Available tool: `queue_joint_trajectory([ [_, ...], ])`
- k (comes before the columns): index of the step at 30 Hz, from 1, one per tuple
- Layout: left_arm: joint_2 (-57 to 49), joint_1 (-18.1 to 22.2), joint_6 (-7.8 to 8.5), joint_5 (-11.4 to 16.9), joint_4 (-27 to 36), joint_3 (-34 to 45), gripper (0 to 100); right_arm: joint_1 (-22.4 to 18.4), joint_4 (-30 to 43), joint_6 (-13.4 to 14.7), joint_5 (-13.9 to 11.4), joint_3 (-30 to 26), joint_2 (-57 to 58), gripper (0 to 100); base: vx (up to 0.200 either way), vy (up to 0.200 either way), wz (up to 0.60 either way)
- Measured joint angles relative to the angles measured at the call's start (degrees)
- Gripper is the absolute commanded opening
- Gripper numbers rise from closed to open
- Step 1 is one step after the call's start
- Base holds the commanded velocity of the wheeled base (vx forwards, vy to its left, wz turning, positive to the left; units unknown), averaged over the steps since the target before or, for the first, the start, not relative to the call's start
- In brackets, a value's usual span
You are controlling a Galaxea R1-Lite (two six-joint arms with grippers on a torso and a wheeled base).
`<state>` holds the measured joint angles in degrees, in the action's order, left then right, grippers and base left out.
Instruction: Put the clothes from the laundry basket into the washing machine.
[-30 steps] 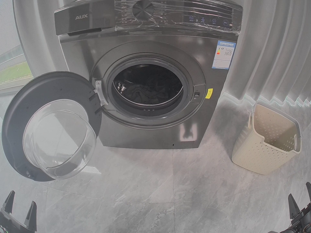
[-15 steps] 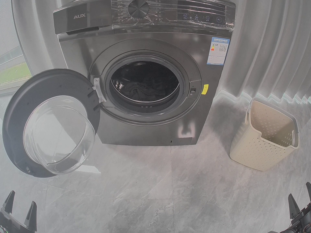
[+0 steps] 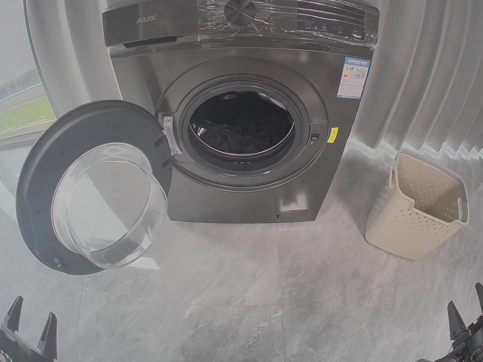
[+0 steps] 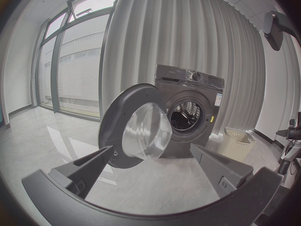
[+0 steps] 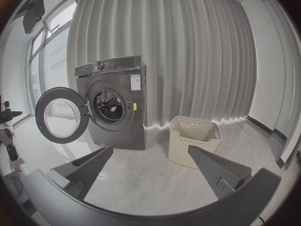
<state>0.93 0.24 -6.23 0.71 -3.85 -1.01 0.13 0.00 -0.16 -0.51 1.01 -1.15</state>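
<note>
The cream perforated plastic laundry basket (image 3: 397, 222) stands at 4 o'clock from the grey front-loading washing machine (image 3: 226, 204), and its inside looks bare. Dark crumpled clothes (image 3: 234, 139) lie in the drum, so the loading seems done. The round door with its clear bowl window (image 3: 95, 192) hangs open at 8 o'clock; closing it may be what remains. Left gripper (image 3: 35, 307) and right gripper (image 3: 464, 295) sit at 7 and 5 o'clock, fingers spread, holding nothing

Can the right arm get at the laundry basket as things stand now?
Probably yes: the laundry basket stands upright ahead of the right gripper, with only bare floor between them.
</note>
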Motion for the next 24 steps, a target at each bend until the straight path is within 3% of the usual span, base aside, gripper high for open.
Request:
queue_joint_trajectory([
  [6, 0.0, -0.02, 1.12, -0.02, 0.02, 0.0, 100, 0.0, 0.0, 0.0, -0.04, 0.0, 0.0, 100, 0.0, 0.0, 0.0],
  [18, 0.0, 0.0, 0.76, -0.2, 0.02, 0.0, 100, 0.0, 0.0, 0.0, -0.02, 0.0, 0.0, 100, 0.2, 0.0, 0.0],
  [24, 0.0, 0.0, 0.55, -0.11, 0.0, 0.0, 100, 0.05, 0.0, 0.0, -0.02, 0.0, 0.0, 100, 0.0, 0.0, 0.0],
])
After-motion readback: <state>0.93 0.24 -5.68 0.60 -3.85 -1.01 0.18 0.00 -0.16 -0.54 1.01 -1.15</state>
